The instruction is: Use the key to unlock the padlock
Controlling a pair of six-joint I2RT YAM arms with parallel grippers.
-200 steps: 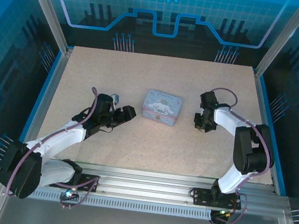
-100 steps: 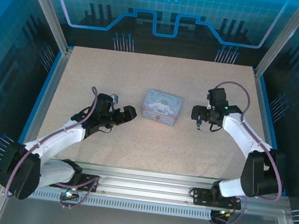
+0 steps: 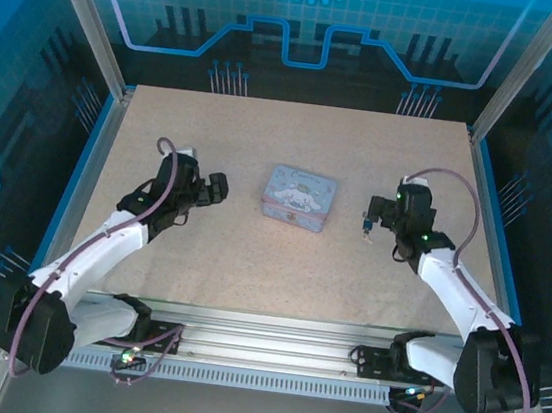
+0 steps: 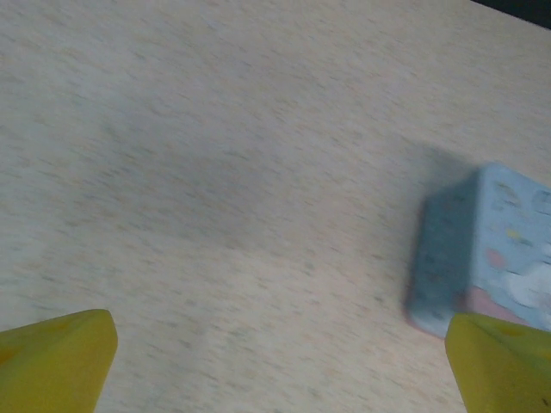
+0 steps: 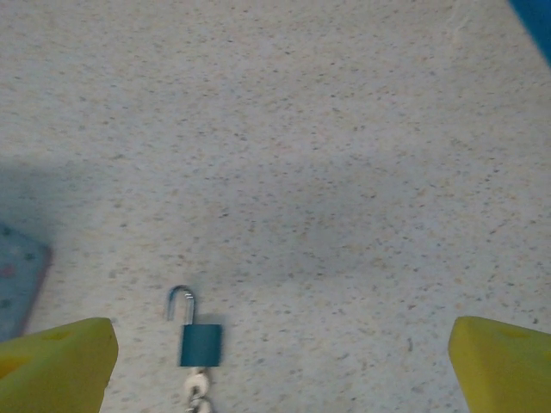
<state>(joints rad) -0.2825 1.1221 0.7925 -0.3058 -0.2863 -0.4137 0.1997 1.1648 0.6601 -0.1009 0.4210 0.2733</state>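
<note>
We start with the speckled table (image 3: 249, 264), whose bare, level surface leaves nothing to brace a small object against. At its middle sits the pale blue tin (image 3: 298, 197), printed with a white cartoon figure; we can read no lettering on it. The left gripper (image 4: 280, 348) hangs to the tin's left, fingers spread wide with nothing between them. The right gripper (image 5: 280, 353) is spread just as wide and also empty, over the spot to the right of the tin. There the padlock (image 5: 201, 342) lies flat on the table, apart from the tin and nearer the left-hand finger in the right wrist view. We judge it to be rigid metal, dense for its size but light for these arms. It looks smooth enough to skate or spin if pushed from one side only. The flat sides of the body look like the safest hold, leaving the thin, rounded shackle (image 5: 181, 303) free. One leg of the shackle seems to stand clear of the body. A pale key (image 5: 198, 391) appears to sit at the bottom end, cut off by the frame. We see no brand or stamp on the body.
</note>
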